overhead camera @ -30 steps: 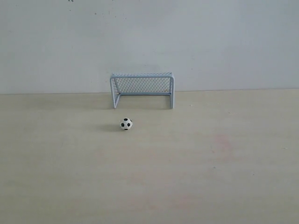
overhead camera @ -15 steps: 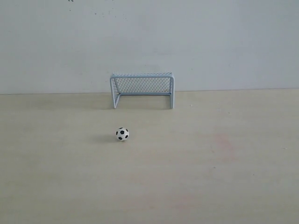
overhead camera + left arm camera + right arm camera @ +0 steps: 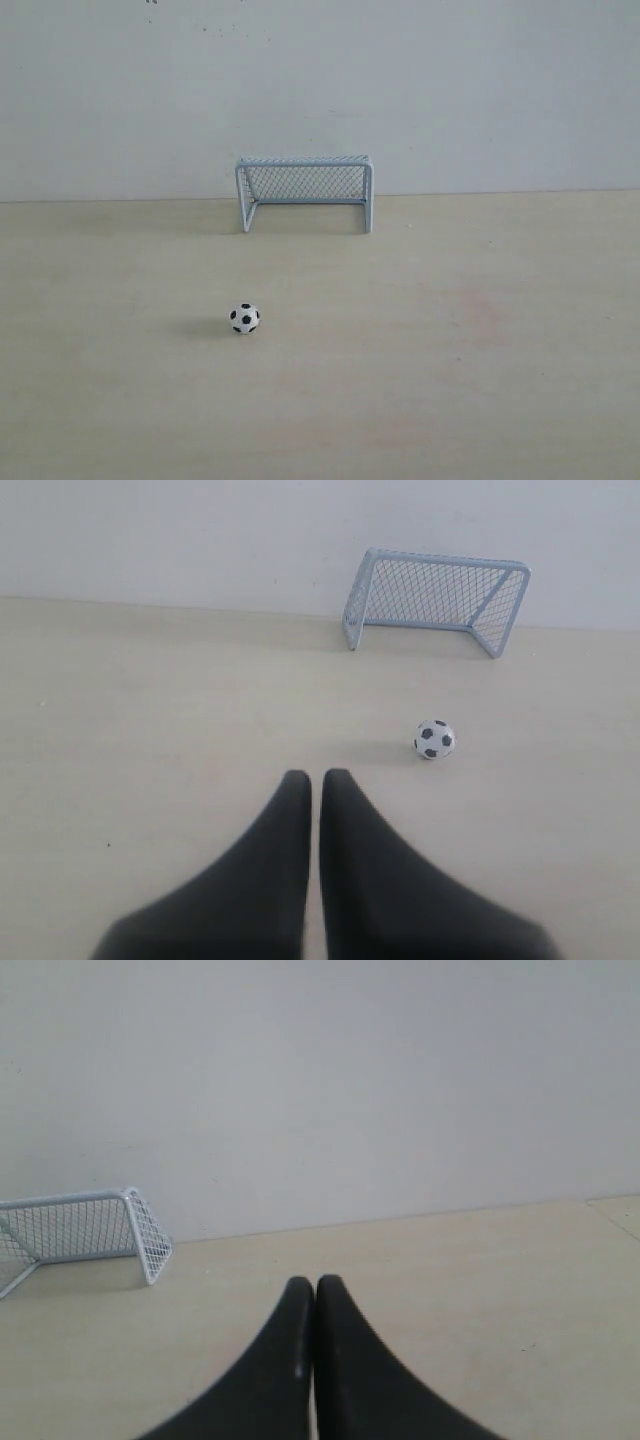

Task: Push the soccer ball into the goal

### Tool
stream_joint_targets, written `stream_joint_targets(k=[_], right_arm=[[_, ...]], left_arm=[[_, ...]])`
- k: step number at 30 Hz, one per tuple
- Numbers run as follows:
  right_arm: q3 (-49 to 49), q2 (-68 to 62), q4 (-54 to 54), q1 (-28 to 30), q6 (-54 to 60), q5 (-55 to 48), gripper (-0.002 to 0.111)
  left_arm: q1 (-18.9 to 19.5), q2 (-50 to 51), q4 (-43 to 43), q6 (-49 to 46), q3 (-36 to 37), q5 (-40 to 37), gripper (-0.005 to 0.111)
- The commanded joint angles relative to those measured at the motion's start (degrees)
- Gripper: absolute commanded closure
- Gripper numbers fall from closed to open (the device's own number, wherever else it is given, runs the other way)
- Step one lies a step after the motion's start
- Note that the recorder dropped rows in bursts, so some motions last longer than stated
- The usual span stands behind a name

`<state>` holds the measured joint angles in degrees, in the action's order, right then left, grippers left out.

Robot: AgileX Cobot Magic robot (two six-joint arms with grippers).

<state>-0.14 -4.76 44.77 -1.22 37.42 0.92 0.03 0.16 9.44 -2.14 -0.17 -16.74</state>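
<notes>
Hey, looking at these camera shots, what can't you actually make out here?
Exterior view: neither arm appears, so how near they are to the soccer ball is unknown.
Right wrist view: the goal is cut by the frame edge; the ball is out of frame.
Wrist views: left gripper and right gripper are blurred, bases cropped.

Place: plain lab-style test setup
Surface: pale wood-grain tabletop [image 3: 450, 400]
Backdrop: blank white wall [image 3: 450, 90] standing along the tabletop's far edge
</notes>
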Motion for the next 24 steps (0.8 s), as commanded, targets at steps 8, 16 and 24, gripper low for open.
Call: stream_joint_targets(k=[8,16,24], right_arm=[[0.1,0.2,-32.3,0.0,-33.6,-6.3,0.108],[0.1,0.2,-42.7,0.0,-42.0,-8.1,0.108],[0.1,2.0,-42.4,0.0,-36.9,-13.8,0.108]], left_arm=[[0.2,-0.2,0.5,0.5,0.2,0.0,0.102],[0.2,-0.2,0.5,0.5,0.2,0.0,0.102],[0.2,-0.2,0.5,0.5,0.2,0.0,0.102]])
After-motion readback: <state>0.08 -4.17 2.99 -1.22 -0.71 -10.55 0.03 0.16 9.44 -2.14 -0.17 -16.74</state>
